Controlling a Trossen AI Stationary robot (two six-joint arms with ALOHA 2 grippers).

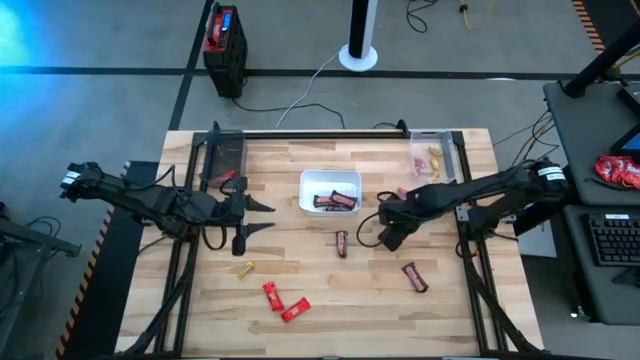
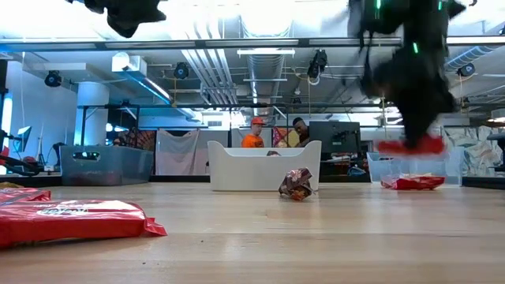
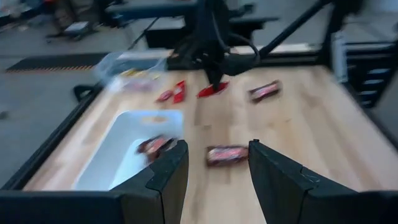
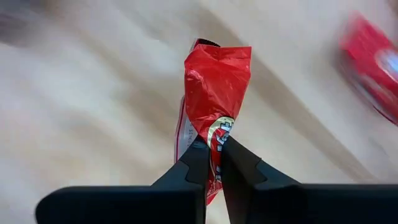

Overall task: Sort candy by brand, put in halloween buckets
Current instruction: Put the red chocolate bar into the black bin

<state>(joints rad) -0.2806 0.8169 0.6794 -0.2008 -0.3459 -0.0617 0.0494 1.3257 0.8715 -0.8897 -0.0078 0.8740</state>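
My right gripper (image 4: 211, 149) is shut on a bright red candy (image 4: 217, 74) and hangs over the table to the right of the white tray (image 1: 306, 182), which holds dark brown bars (image 1: 335, 201). The low view shows that red candy (image 2: 410, 146) off the table. My left gripper (image 1: 270, 217) is open, left of the tray and above the table; a brown bar (image 3: 227, 154) lies ahead of it. Loose on the wood lie two more red candies (image 1: 282, 302), a yellow-gold piece (image 1: 244, 268) and another brown bar (image 1: 414, 277). My right gripper pinches the red candy's wrapper (image 4: 214, 127) between its two fingers, part-way along it, so wrapper sticks out past the fingertips. The fingers come from above, pointing down. The candy is lifted clear of the table and hangs below the fingers.
A clear tub (image 1: 226, 150) stands at the far left corner, with a red piece (image 1: 228, 178) at its near end. Another clear tub (image 1: 436, 155), holding yellow-gold and red pieces, stands at the far right. Red candy (image 2: 412, 182) lies near it. People stand in the room behind.
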